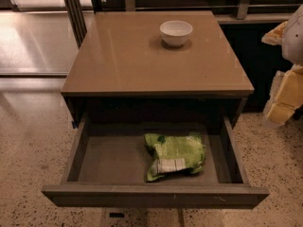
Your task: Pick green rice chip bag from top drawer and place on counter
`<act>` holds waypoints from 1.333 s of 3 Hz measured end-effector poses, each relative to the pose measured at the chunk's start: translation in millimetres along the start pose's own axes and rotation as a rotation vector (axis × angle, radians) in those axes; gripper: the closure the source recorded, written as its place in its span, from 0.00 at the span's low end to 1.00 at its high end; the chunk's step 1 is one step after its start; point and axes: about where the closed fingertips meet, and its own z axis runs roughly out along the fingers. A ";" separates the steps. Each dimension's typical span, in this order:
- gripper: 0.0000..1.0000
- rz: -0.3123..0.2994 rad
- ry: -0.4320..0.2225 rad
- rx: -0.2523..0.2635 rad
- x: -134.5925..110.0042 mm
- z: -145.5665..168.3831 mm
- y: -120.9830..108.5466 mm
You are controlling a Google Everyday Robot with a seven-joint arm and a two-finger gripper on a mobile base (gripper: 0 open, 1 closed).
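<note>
The green rice chip bag [174, 156] lies flat in the open top drawer [109, 162], right of its middle, with the white label patch toward the front. The drawer is pulled out below the tan counter [128, 60]. My gripper [285, 96] is at the right edge of the camera view, beside the cabinet well above counter height. It is well apart from the bag and partly cut off by the frame.
A small white bowl [176, 32] stands on the counter toward the back right. Speckled terrazzo floor [28, 141] surrounds the cabinet. Metal posts [74, 11] and a dark cabinet wall stand behind it.
</note>
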 end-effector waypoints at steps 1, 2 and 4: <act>0.00 0.018 -0.080 -0.039 12.0 47.6 14.2; 0.00 0.081 -0.265 -0.071 -2.2 110.7 9.7; 0.00 0.161 -0.432 -0.067 -25.0 178.1 -15.5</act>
